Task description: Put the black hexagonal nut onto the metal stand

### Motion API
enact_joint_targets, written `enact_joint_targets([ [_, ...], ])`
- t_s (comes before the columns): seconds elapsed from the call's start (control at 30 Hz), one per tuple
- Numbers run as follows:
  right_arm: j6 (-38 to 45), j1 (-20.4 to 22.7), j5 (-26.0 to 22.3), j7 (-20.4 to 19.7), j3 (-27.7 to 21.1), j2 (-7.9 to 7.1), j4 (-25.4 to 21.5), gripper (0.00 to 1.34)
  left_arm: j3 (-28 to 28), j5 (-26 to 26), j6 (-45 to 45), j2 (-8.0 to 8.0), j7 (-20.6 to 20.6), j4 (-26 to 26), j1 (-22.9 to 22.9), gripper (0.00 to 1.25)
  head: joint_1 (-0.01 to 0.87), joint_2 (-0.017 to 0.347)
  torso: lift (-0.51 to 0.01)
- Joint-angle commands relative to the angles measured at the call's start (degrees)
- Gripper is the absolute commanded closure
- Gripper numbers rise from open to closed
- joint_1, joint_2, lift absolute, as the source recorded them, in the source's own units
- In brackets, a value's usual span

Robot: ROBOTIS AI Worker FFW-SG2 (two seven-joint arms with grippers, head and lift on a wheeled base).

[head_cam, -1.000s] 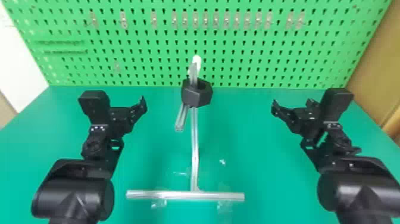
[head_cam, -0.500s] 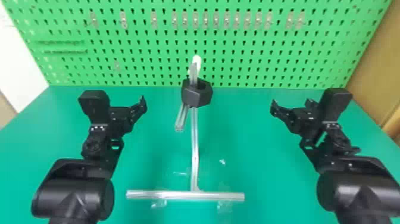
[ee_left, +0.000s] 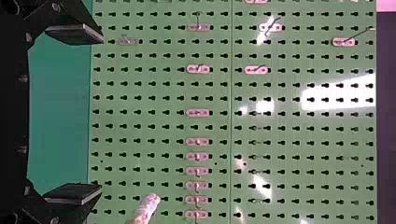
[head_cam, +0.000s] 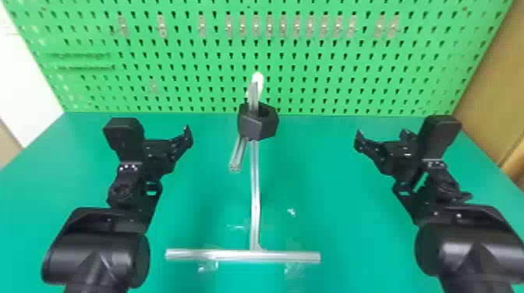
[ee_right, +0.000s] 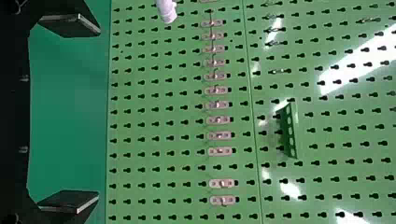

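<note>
In the head view my left gripper (head_cam: 183,141) is at the left and my right gripper (head_cam: 383,141) at the right, both well apart from the stand. The black hexagonal nut (head_cam: 255,126) is up on the metal stand (head_cam: 255,202), around its bar just below the white tip; which bar carries it I cannot tell. Fingers spread wide, the left gripper (ee_left: 101,114) is open and holds nothing. The right gripper (ee_right: 98,113) is likewise open around nothing. The stand's pale tip (ee_left: 147,207) also appears in the left wrist view, and that tip (ee_right: 166,10) in the right.
A green pegboard (head_cam: 195,82) with a row of small metal hooks rises behind the green table (head_cam: 335,187). The stand's crossbar (head_cam: 288,256) lies on the table between the two arms, with bits of clear tape by it. Cardboard (head_cam: 495,89) borders the right side.
</note>
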Motion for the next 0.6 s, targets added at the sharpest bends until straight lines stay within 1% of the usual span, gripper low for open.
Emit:
enact_joint_targets([
  [0.0,0.0,0.0,-0.2,0.0,-0.1,0.0,0.0,0.08,-0.1,0.0,0.0,0.02,0.0,0.0,0.0,0.16,0.693,0.081,-0.001],
  [0.57,0.0,0.0,-0.3,0.0,-0.1,0.0,0.0,0.08,-0.1,0.0,0.0,0.02,0.0,0.0,0.0,0.16,0.693,0.081,-0.001],
])
